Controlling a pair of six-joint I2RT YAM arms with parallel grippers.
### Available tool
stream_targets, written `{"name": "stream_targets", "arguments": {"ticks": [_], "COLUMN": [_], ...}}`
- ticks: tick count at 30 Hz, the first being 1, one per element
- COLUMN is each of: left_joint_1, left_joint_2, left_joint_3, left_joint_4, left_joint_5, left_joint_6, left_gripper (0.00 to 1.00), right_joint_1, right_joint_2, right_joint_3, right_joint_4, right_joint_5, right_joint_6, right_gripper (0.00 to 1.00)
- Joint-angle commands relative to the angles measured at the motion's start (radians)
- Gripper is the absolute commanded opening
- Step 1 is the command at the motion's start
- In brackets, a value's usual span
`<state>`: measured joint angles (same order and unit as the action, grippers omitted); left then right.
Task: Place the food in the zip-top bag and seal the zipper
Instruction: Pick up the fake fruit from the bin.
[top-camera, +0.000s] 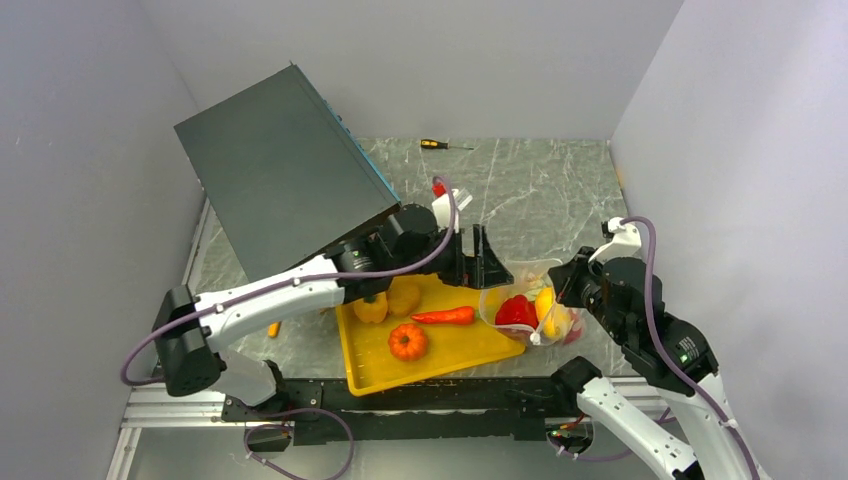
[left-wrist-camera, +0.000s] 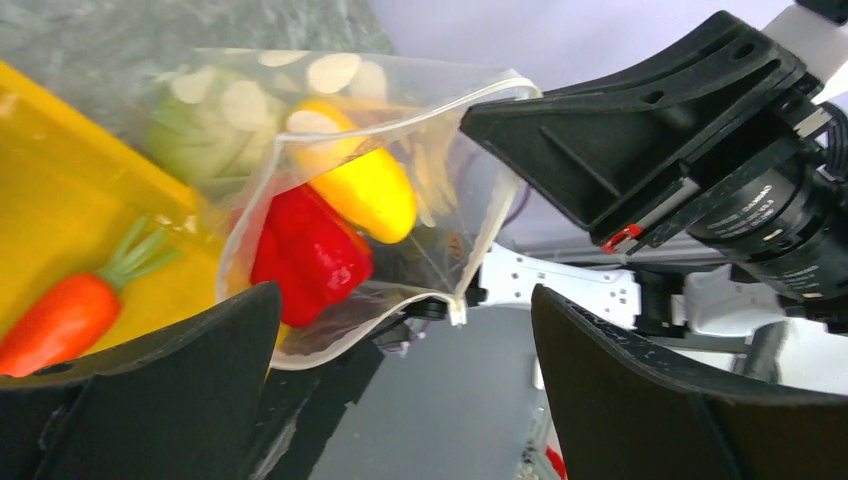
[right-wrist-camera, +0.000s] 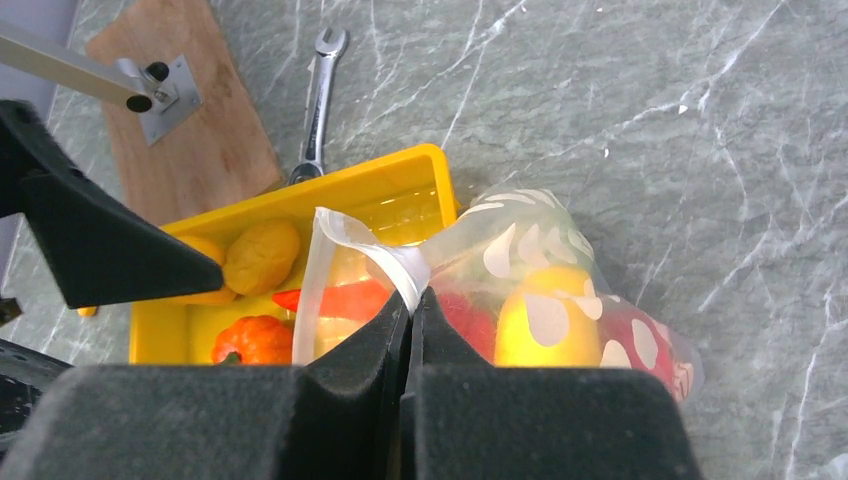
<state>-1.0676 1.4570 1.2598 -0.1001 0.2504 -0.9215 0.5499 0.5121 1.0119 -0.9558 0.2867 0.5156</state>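
Observation:
The clear dotted zip-top bag lies at the yellow tray's right end with its mouth open towards the tray. It holds a red pepper, a yellow pepper and a green cabbage. My right gripper is shut on the bag's mouth edge beside the white zipper strip. My left gripper is open and empty just above the bag's mouth. In the tray lie a carrot, an orange pumpkin and two yellow pieces.
The yellow tray sits at the near table edge. A tilted dark grey box stands at the back left. A screwdriver lies at the back. A wrench and a wooden board lie beyond the tray.

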Motion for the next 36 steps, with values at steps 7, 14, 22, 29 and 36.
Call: {"name": "stream_targets", "arguments": {"ticks": [7,14,22,29,36], "left_joint_1": [-0.017,-0.175,-0.23,-0.205,-0.163], "left_joint_2": [-0.172,-0.061,0.172,0.265,0.307], "left_joint_3": [-0.074,0.012,0.088,0.088,0.069], "left_joint_4": [-0.305,-0.595,-0.792,-0.778,-0.723], "left_joint_5": [-0.303,-0.65,-0.898,-0.968,-0.92], "left_joint_6": [0.206,0.408,0.414,0.397,0.433], "left_gripper": [1.0,1.0,1.0,0.99,0.85], "right_joint_1": [0.004,0.004,0.004,0.004,0.004], "right_joint_2": [0.014,0.025,0.033,0.037,0.042], "right_joint_3": [0.023,0.026,0.029,0.041,0.035], "right_joint_4": [0.079,0.083,0.087,0.073,0.074], "right_joint_5": [0.012,0.006,0.001,0.015,0.009], "right_joint_6": [-0.004,-0.005,0.003,-0.002,-0.004], "right_gripper": [0.0,0.0,0.0,0.0,0.0]}}
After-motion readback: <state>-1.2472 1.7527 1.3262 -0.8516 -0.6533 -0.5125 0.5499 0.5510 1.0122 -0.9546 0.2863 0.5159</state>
